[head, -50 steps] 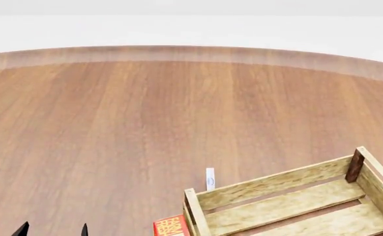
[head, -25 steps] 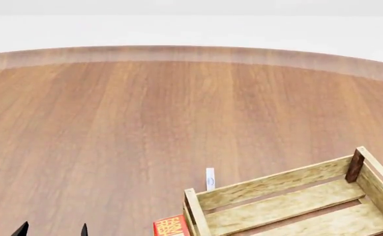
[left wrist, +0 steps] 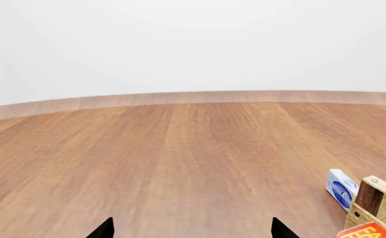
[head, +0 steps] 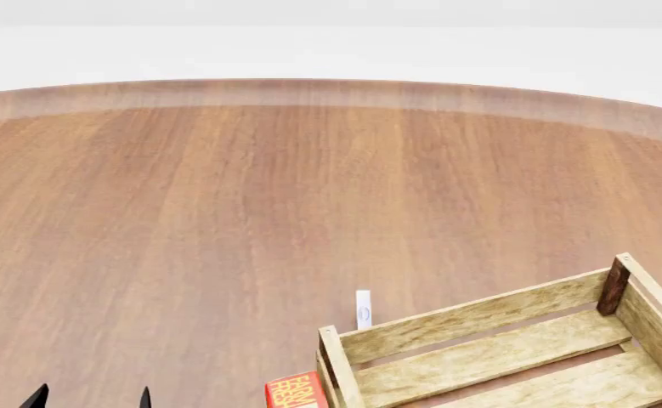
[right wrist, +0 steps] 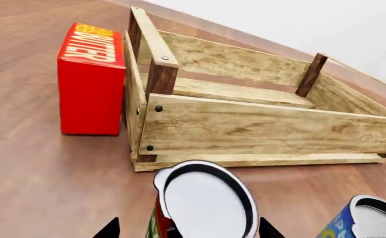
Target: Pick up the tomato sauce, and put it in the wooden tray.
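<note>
A: What's on the left?

B: The left gripper [left wrist: 190, 229] hangs over bare table [head: 251, 212], its two black tips spread wide with nothing between them.

A: And further right?

B: A red box [right wrist: 91, 79] stands touching the left end of the wooden tray [right wrist: 259, 126]; a small blue and white box [left wrist: 341, 188] lies just beyond the tray's far left corner.

A: The tomato sauce?

B: The can [right wrist: 202, 206] stands upright on the table, just in front of the tray's near side, between the right gripper's [right wrist: 187, 230] parted fingertips. I can't tell whether they touch it. A blue can [right wrist: 368, 218] stands just beside it, on its right.
</note>
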Robot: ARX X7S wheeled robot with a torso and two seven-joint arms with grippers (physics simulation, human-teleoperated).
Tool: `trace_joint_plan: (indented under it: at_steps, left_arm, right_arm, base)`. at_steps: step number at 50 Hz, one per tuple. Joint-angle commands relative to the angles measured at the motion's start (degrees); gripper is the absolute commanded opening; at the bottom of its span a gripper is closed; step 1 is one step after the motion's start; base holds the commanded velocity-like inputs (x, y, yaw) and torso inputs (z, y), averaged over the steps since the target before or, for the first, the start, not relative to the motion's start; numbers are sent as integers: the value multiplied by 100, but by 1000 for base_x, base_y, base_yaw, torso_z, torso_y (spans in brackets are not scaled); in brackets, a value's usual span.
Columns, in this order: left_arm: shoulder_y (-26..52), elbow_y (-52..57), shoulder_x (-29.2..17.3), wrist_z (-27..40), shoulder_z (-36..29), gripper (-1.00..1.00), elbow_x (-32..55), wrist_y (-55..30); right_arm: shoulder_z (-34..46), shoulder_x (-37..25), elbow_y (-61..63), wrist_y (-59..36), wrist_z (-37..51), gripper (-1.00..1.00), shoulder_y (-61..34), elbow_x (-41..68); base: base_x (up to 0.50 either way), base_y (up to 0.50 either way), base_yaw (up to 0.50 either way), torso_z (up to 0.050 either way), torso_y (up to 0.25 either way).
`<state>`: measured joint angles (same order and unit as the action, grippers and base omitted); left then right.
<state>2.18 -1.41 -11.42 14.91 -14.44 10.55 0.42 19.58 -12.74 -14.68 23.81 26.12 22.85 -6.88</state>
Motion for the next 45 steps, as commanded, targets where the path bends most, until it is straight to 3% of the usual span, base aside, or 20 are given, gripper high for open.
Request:
trace_joint_plan:
  at_steps: [1, 45]
  left_arm:
    - [-1, 8, -24, 29, -29, 100, 22, 4]
    - [22, 0, -103, 124, -134, 100, 107, 29]
  right_arm:
    - [59, 59, -325, -51, -14, 100, -214, 64]
    - [94, 68, -455, -195, 29, 100, -445, 366]
  base:
    - [0, 0, 0, 0, 0]
    - [0, 0, 0, 0, 0]
